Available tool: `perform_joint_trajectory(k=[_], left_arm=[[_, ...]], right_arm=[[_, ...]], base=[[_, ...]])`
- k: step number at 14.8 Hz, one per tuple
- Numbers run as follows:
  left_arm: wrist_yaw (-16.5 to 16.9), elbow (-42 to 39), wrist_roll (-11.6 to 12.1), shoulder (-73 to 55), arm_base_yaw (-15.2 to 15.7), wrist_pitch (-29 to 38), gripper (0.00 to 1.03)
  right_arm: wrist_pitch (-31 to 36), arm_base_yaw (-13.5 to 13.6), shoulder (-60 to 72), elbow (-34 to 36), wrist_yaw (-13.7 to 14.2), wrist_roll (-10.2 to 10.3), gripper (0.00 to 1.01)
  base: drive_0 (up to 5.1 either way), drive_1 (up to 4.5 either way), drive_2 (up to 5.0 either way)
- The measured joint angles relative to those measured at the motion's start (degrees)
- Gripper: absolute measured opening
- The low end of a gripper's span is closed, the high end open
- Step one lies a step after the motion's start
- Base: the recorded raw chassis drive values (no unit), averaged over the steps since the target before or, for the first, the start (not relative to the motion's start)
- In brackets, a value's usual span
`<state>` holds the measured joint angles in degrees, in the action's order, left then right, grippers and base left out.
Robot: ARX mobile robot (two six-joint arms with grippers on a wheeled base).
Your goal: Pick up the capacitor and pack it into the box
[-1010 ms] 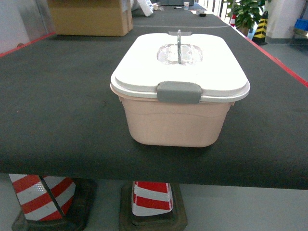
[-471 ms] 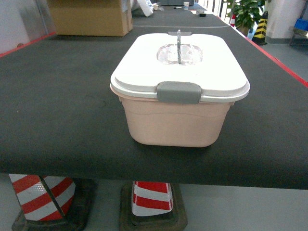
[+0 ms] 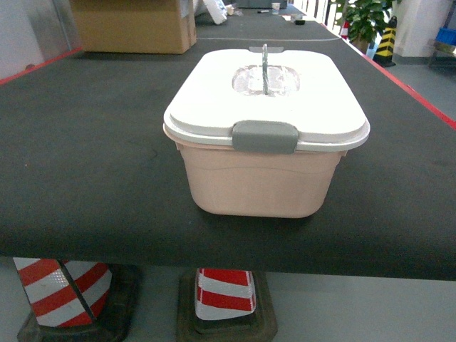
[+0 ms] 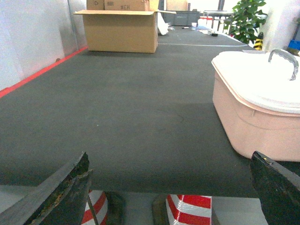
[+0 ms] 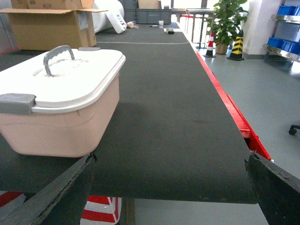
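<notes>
The pale pink box [image 3: 256,182] stands near the front edge of the dark table [image 3: 85,157], its white lid [image 3: 285,107] on, a grey clasp [image 3: 265,137] at the front and a grey handle [image 3: 264,64] upright on top. It also shows as the box [image 4: 253,122] at the right of the left wrist view and the box [image 5: 61,126] at the left of the right wrist view. My left gripper [image 4: 171,192] is open and empty, low before the table edge, left of the box. My right gripper [image 5: 171,187] is open and empty, right of the box. No capacitor is in view.
A brown cardboard carton [image 3: 135,25] stands at the table's far left. Red-and-white cone bases [image 3: 224,296] sit on the floor under the front edge. A red strip [image 5: 225,98] runs along the table's right side. A potted plant [image 3: 363,18] stands far right.
</notes>
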<state>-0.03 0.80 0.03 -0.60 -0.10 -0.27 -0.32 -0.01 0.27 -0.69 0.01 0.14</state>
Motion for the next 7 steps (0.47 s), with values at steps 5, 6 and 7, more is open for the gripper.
perform_joint_trajectory(k=[5, 6, 7], left_arm=[[0.00, 0.00, 0.00, 0.00, 0.00, 0.00, 0.98], [0.00, 0.00, 0.00, 0.00, 0.00, 0.00, 0.98], [0.00, 0.00, 0.00, 0.00, 0.00, 0.00, 0.98]], right_arm=[[0.00, 0.00, 0.00, 0.00, 0.00, 0.00, 0.98], [0.00, 0.00, 0.00, 0.00, 0.00, 0.00, 0.98], [0.00, 0.00, 0.00, 0.00, 0.00, 0.00, 0.98]], base=[[0.0, 0.00, 0.0], [0.0, 0.00, 0.0], [0.0, 0.00, 0.0]])
